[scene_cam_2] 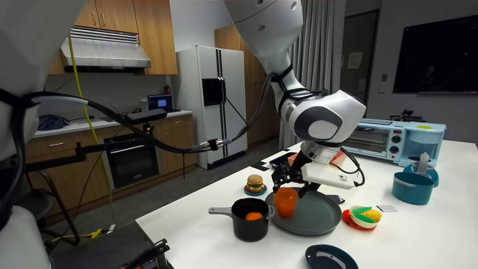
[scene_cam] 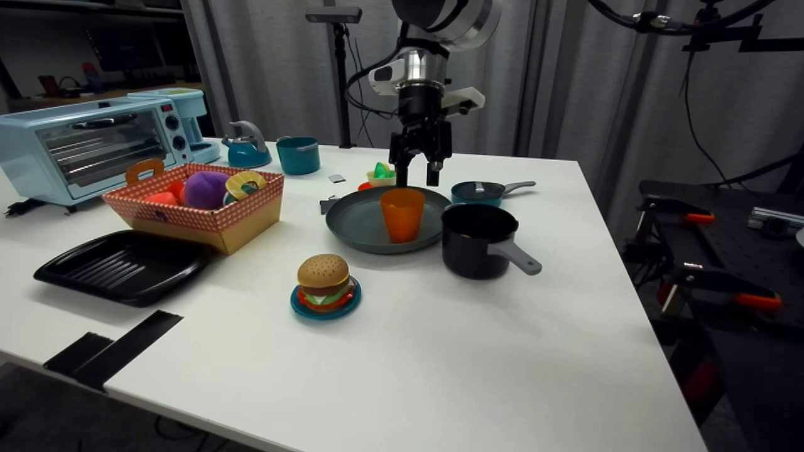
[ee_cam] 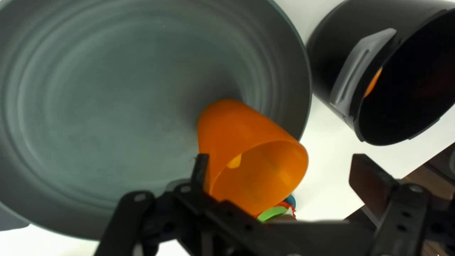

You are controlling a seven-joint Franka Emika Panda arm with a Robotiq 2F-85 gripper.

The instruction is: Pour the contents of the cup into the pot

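Note:
The orange cup (scene_cam: 402,218) stands upright on the wide grey-green pan (scene_cam: 352,221) in both exterior views (scene_cam_2: 285,204). In the wrist view the cup (ee_cam: 234,129) shows a small yellow patch inside; I cannot tell whether it is contents or light. The black pot (scene_cam: 472,254) stands beside the pan and also shows in the wrist view (ee_cam: 334,53). An orange round thing (scene_cam_2: 254,216) lies inside the pot (scene_cam_2: 249,228). My gripper (ee_cam: 286,170) is open and empty at cup-rim height, its left finger close beside the cup, its right finger well apart. It also shows in both exterior views (scene_cam: 417,172) (scene_cam_2: 289,188).
A toy burger on a small plate (scene_cam: 325,285) stands in front of the pan. A small teal pan (scene_cam_2: 330,257) and a bowl with toy corn (scene_cam_2: 364,216) are near. A checked basket (scene_cam: 195,207), black tray (scene_cam: 125,267), teal pot (scene_cam: 298,156) and kettle (scene_cam: 246,150) stand farther off.

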